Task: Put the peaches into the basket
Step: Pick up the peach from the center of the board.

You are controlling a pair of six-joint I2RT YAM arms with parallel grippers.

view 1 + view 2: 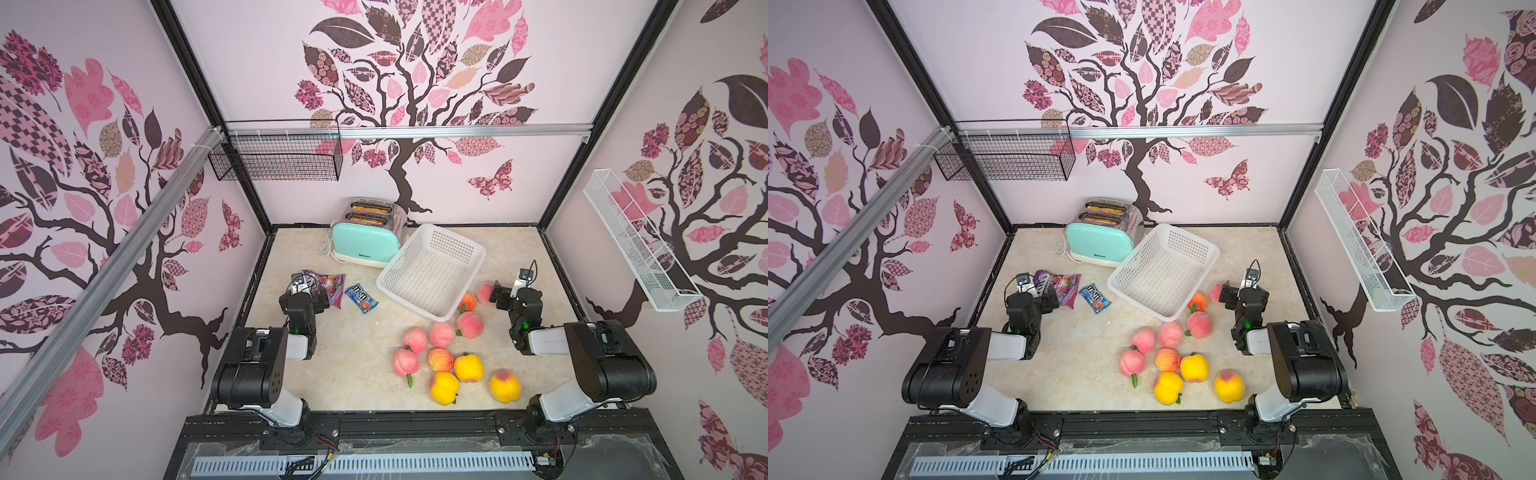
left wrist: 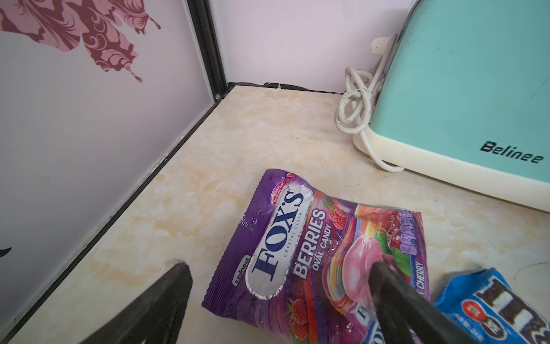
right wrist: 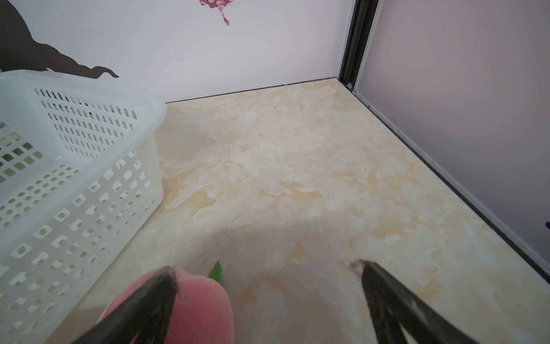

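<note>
Several peaches lie on the marble table in both top views: pink ones [image 1: 441, 334], yellow ones [image 1: 468, 368] and an orange-red one [image 1: 468, 302] beside the basket. The white perforated basket [image 1: 415, 303] stands empty and at an angle next to the toaster. My right gripper [image 1: 500, 296] is open, low beside a pink peach [image 1: 484, 292]. In the right wrist view that peach [image 3: 202, 306] sits against one finger of the open right gripper [image 3: 265, 265]. My left gripper [image 2: 278, 263] is open over a candy bag, away from the peaches.
A mint toaster [image 1: 368, 237] with a coiled cord [image 2: 354, 101] stands at the back. A purple Fox's candy bag [image 2: 297, 253] and a blue M&M's pack [image 1: 361, 298] lie at the left. A black wire basket [image 1: 278, 160] and a white wire shelf [image 1: 636, 241] hang on the walls.
</note>
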